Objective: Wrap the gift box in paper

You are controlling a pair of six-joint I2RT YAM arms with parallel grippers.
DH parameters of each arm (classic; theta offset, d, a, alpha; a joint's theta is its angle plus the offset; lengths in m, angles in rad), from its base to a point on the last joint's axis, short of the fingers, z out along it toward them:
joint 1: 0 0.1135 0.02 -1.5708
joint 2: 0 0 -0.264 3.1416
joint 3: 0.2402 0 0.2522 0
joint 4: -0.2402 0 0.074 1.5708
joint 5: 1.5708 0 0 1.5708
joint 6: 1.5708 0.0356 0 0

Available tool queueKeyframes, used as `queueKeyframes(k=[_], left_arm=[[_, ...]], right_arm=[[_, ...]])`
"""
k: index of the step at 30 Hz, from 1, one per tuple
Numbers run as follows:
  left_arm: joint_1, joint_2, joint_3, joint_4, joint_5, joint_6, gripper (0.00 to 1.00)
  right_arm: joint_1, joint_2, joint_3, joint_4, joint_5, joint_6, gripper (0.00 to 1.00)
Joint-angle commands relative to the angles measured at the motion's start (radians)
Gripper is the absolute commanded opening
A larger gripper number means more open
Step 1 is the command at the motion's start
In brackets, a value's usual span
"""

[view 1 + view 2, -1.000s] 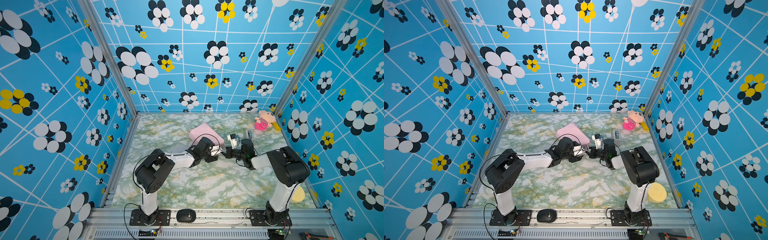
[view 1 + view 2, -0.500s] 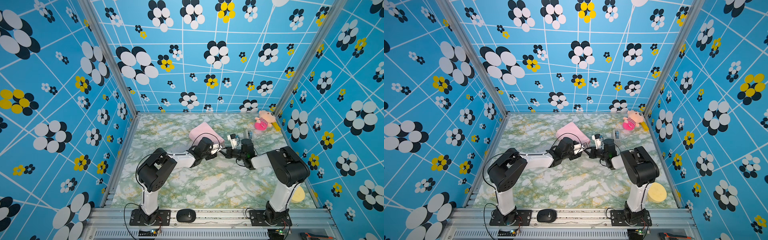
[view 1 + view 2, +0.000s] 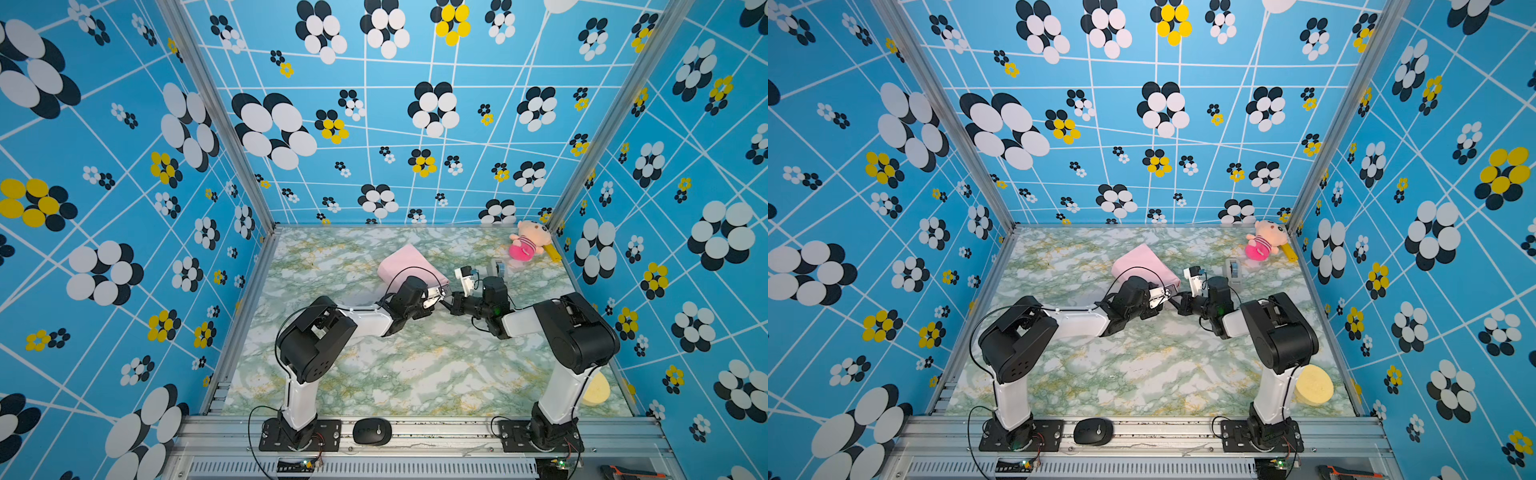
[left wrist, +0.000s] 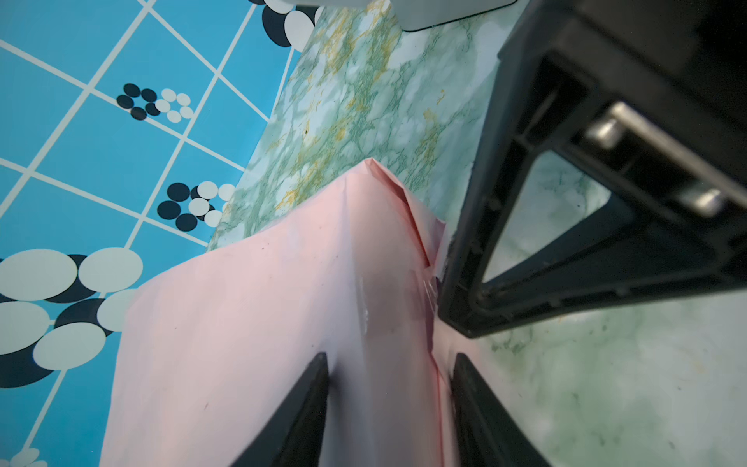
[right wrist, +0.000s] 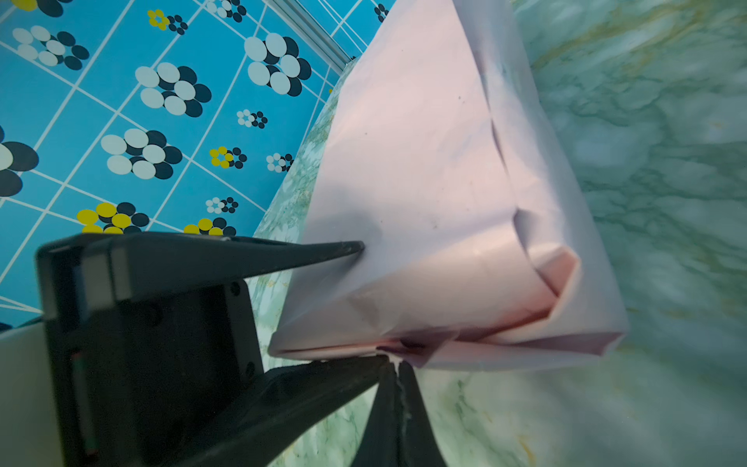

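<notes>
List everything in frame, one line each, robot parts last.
paper: 1, pale pink, folded into a parcel, mid-table toward the back
tape dispenser: 1, grey, right of the parcel
plush toy: 1, cream and pink, far right corner
yellow bar: 1, yellow, right of the plush toy
round pad: 1, pale yellow, beside the right arm's base
mouse-like puck: 1, black, front rail between the arm bases
table: 1, green-white marble
walls: 3, blue with flowers
left gripper: 1, black, jaws astride the parcel's end, grip unclear
right gripper: 1, black, shut, tip at the parcel's edge
</notes>
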Motion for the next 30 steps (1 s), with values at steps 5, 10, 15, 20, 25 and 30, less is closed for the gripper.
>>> queueKeyframes(k=[5, 10, 15, 20, 25, 30], left_arm=[[0.003, 0.049, -0.010, -0.136, -0.043, -0.045, 0.48], [0.004, 0.046, -0.010, -0.136, -0.043, -0.053, 0.48], [0.005, 0.046, -0.005, -0.141, -0.040, -0.063, 0.47], [0.004, 0.046, -0.001, -0.141, -0.038, -0.067, 0.47], [0.004, 0.046, 0.003, -0.143, -0.034, -0.071, 0.46], [0.004, 0.045, 0.001, -0.144, -0.031, -0.072, 0.46]], right_arm=[[0.005, 0.026, 0.015, 0.048, 0.001, 0.025, 0.10], [0.006, 0.038, 0.036, 0.002, 0.001, 0.025, 0.15], [0.005, 0.039, 0.041, -0.042, 0.000, 0.020, 0.18], [0.005, 0.038, 0.043, -0.087, 0.004, 0.022, 0.24], [0.005, 0.030, 0.040, -0.141, 0.012, 0.015, 0.30], [0.005, 0.012, 0.014, -0.147, 0.020, 0.016, 0.39]])
